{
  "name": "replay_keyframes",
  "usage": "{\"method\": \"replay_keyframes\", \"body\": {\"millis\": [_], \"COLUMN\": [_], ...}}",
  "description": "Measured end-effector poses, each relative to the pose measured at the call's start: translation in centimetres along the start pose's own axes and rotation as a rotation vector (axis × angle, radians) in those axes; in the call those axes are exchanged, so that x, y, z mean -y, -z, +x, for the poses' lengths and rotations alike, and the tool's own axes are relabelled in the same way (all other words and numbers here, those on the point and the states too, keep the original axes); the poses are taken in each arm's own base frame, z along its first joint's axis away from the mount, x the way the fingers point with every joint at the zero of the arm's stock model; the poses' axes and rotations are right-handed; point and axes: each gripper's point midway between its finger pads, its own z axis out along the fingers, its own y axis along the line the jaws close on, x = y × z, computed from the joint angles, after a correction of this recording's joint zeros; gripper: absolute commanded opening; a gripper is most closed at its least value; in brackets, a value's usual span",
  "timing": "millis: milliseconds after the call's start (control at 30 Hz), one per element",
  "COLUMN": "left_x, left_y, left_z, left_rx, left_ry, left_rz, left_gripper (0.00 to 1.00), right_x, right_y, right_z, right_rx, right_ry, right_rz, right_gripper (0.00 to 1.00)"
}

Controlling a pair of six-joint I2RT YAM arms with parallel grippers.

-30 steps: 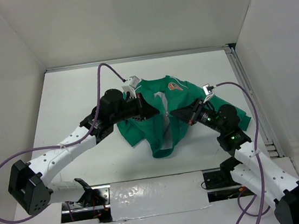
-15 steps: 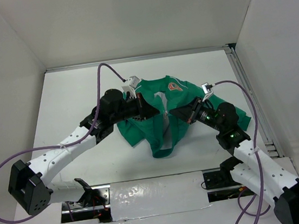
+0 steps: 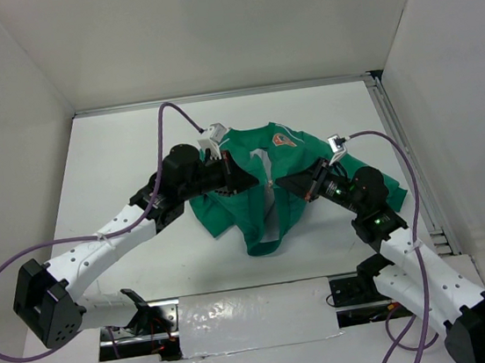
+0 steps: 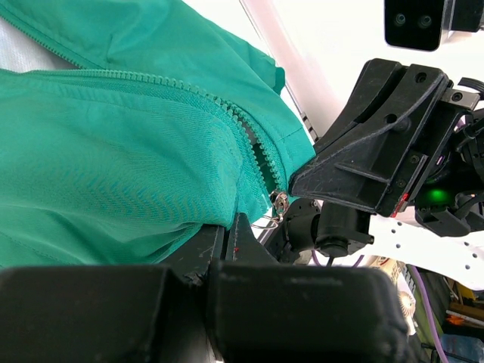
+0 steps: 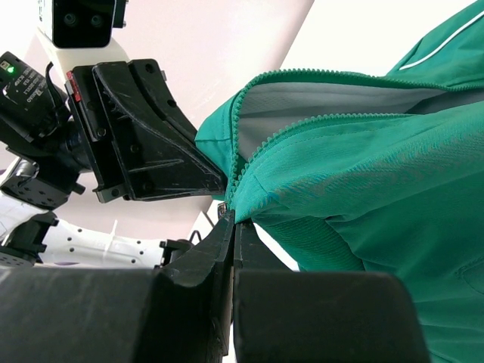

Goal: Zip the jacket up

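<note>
Jacket lengthwise near-to-far, collar far, hem near, front up

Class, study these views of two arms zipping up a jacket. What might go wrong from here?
1. The left gripper and right gripper meet almost tip to tip at the zip, so they may collide.
2. The jacket lies bunched, so loose cloth may jam in the zip.
3. Each gripper pinches only a thin cloth edge, which may slip out.
</note>
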Motion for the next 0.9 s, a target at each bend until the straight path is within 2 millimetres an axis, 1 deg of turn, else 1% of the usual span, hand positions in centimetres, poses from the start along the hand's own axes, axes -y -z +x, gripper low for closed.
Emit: {"method": "replay_keyframes", "body": {"millis": [700,900], "left_x": [0.13,0.5], "left_y": [0.0,0.06], "left_z": [0.01,0.26], "left_rx": [-0.001,-0.015], "left_ry": [0.021,0.021], "left_rz": [0.002,0.021], "left_gripper": [0.0,0.0], "right_x": [-0.26,-0.48], "right_y": [0.21,0.07], "right_z": [0.21,0.15], "right_rx": [-0.008,-0.006], "right_ry": [0.0,-0.007], "right_rz": [-0.01,-0.019], "right_gripper": [0.0,0.0]}}
